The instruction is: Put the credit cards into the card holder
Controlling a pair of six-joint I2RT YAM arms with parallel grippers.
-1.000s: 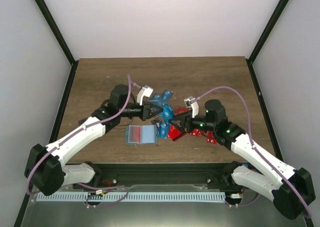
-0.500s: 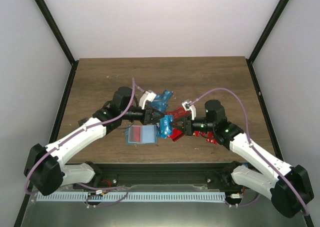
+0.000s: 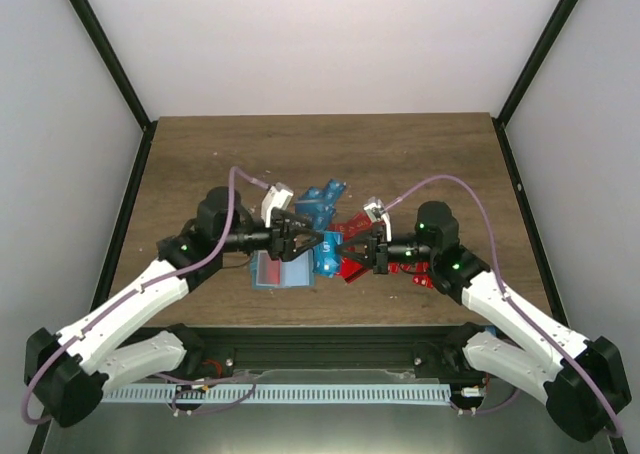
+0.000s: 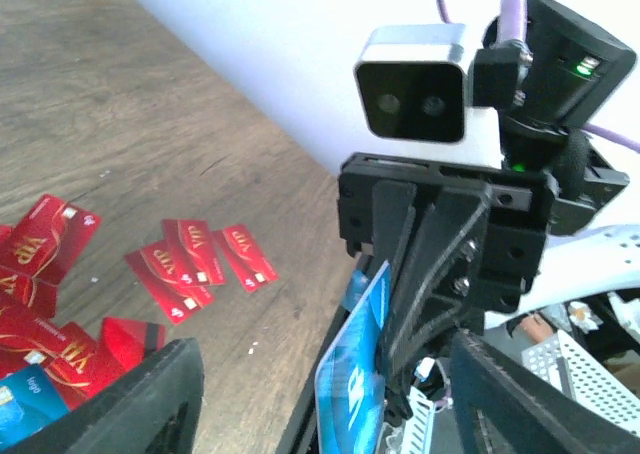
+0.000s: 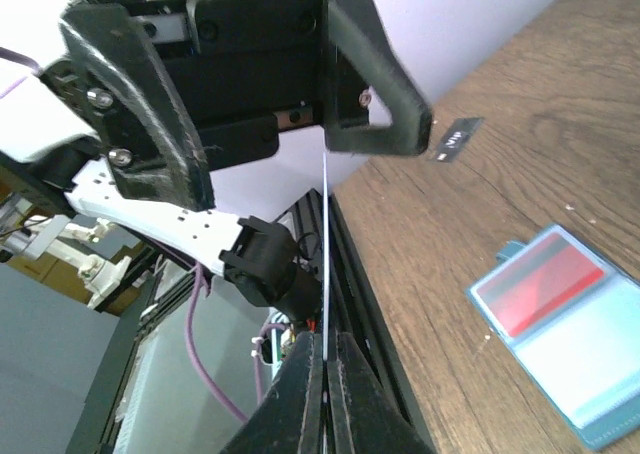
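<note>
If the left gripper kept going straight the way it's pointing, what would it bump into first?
Most likely the blue card pinched in the right gripper, which faces it head-on; how far apart they are is unclear.

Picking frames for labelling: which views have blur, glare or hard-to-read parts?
Left wrist: own fingers blurred, blue card slightly soft. Right wrist: that card shows only edge-on as a thin line; card holder sharp. Top external: even light, no glare.

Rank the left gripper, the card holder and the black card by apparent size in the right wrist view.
1. left gripper: largest, but it is nearest the camera, which inflates it.
2. card holder.
3. black card: smallest. It lies farthest away, so its real size against the holder is unsure.
</note>
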